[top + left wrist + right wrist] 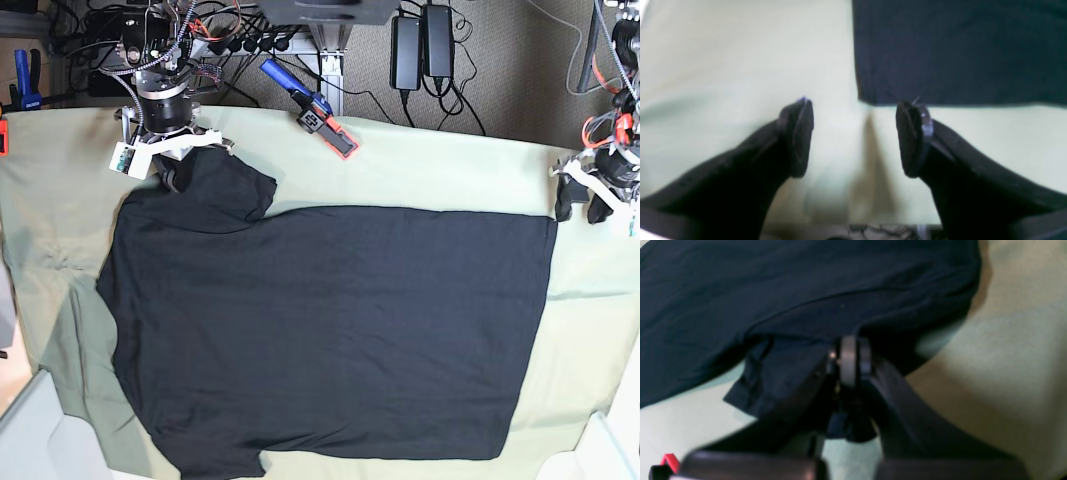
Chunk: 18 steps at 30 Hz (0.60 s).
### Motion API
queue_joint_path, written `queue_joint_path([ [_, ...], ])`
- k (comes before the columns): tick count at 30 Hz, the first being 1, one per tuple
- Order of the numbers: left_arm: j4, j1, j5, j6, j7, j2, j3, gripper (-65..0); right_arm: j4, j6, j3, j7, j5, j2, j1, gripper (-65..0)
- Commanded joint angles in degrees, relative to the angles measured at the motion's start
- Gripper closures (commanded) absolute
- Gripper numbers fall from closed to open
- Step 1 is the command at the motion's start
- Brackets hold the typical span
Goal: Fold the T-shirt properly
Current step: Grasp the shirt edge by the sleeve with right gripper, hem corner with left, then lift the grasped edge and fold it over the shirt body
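Observation:
The black T-shirt [330,330] lies spread flat on the pale green sheet [60,200], collar end to the left and hem to the right. My right gripper [178,172] is at the back left sleeve. In the right wrist view it [850,355] is shut on a pinch of the T-shirt [806,290], and the sleeve hem [750,390] hangs beside it. My left gripper [581,203] hovers just beyond the hem's back right corner. In the left wrist view it [857,133] stands open over bare sheet, with nothing between its fingers and the T-shirt's corner [957,50] just ahead.
A blue and red tool [315,110] lies on the sheet near the back edge. Cables and power bricks [420,45] hang behind the table. The sheet's front edge runs close under the T-shirt's lower side.

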Motion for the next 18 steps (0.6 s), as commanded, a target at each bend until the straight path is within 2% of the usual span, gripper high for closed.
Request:
queue_joint_path([
  [1,-0.79,-2.19,-0.68,-0.26,-1.09,-0.98,0.7,-42.2,0.94,1.6,0.02,1.36,-0.17,0.0,-0.04,0.0],
  [7,-11.74,-12.04,0.26,-0.26,-1.16,-0.52,6.71,-42.2,0.94,1.6,0.02,1.33,-1.14,0.02,-0.09,0.0],
  [14,-18.97,-16.68,0.83,-0.39,-0.76,0.59,6.91,-42.2,0.94,1.6,0.02,1.36,-1.66,0.02,-0.09,0.0],
  [18,-19.19,-16.2,-2.03,-4.52,2.6,0.83,6.91,-42.1,0.94,1.6,0.02,1.33,-1.66,0.02,-0.09,0.0],
])
